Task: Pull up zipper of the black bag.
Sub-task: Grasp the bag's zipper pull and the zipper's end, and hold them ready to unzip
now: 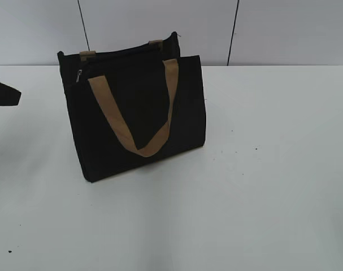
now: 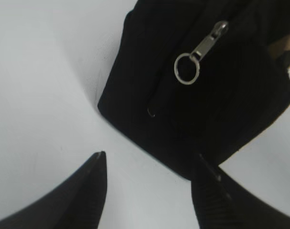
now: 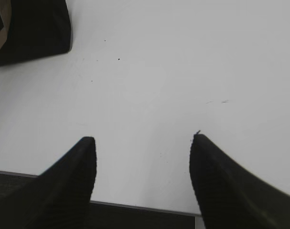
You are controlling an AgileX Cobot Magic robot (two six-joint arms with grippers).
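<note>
**Bag upright on surface; both end effectors open and empty**

The exterior view shows the black bag (image 1: 140,113) standing upright on the white surface (image 1: 261,186), left of centre, with its broad face toward the camera and slightly turned. Its long axis runs left to right across the view, the right end angled a little away toward the rear wall. A tan handle (image 1: 138,116) hangs down the face in a V-shaped loop. Two tan tabs sit on the top edge. The zipper (image 1: 79,75) appears here only as a small pale fleck at the upper left corner of the bag; its form cannot be read from this view.

The left wrist view supplies that detail. The zipper (image 2: 202,47) is a silver metal pull with a round ring at its lower end, lying flat against the black fabric. Its long axis runs diagonally in this view, ring at lower left, slider end at upper right. The left end effector (image 2: 149,167) has its fingers spread wide, holding nothing, one tip over bare surface and the other at the bag's corner edge, apart from the pull.

The right wrist view shows only one corner of the bag (image 3: 30,28) at upper left. The right end effector (image 3: 142,143) is spread wide over bare surface, well apart from the bag, with nothing between its fingers.
</note>
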